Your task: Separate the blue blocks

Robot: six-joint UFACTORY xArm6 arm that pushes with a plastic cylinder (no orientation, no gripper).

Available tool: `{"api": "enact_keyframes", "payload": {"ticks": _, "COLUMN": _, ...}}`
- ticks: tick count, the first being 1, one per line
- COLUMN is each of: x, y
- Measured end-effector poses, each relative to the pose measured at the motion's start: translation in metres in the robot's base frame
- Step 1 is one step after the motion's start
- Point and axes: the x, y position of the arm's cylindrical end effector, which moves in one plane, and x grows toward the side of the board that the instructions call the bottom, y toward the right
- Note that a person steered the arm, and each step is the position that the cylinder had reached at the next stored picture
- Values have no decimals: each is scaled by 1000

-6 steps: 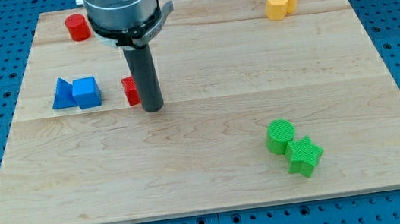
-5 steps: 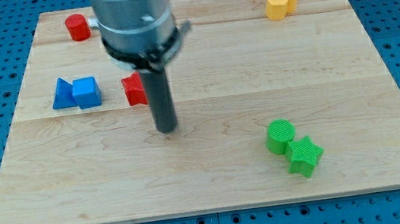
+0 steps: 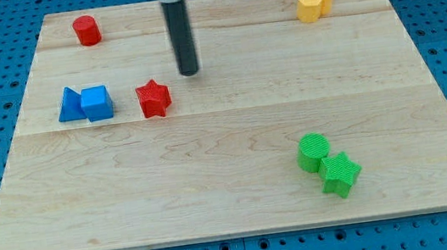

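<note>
A blue triangle block (image 3: 71, 105) and a blue cube (image 3: 97, 103) sit touching side by side at the view's left on the wooden board (image 3: 229, 167). My tip (image 3: 190, 71) is up and to the right of the red star (image 3: 153, 99), well to the right of the blue blocks and touching none of them.
A red cylinder (image 3: 86, 30) stands at the top left. A yellow pair (image 3: 314, 2) sits at the top right. A green cylinder (image 3: 313, 151) and a green star (image 3: 341, 174) sit together at the lower right.
My tip has moved from below and right of the red star up toward the view's top. The red star is now fully uncovered. No block has shifted.
</note>
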Motion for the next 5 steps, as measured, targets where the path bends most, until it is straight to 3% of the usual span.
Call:
{"api": "enact_keyframes", "payload": {"ticks": 1, "x": 110, "y": 51}}
{"api": "enact_keyframes", "payload": {"ticks": 2, "x": 222, "y": 51}}
{"api": "enact_keyframes", "payload": {"ticks": 3, "x": 254, "y": 43}}
{"api": "enact_keyframes", "payload": {"ticks": 5, "x": 93, "y": -140}}
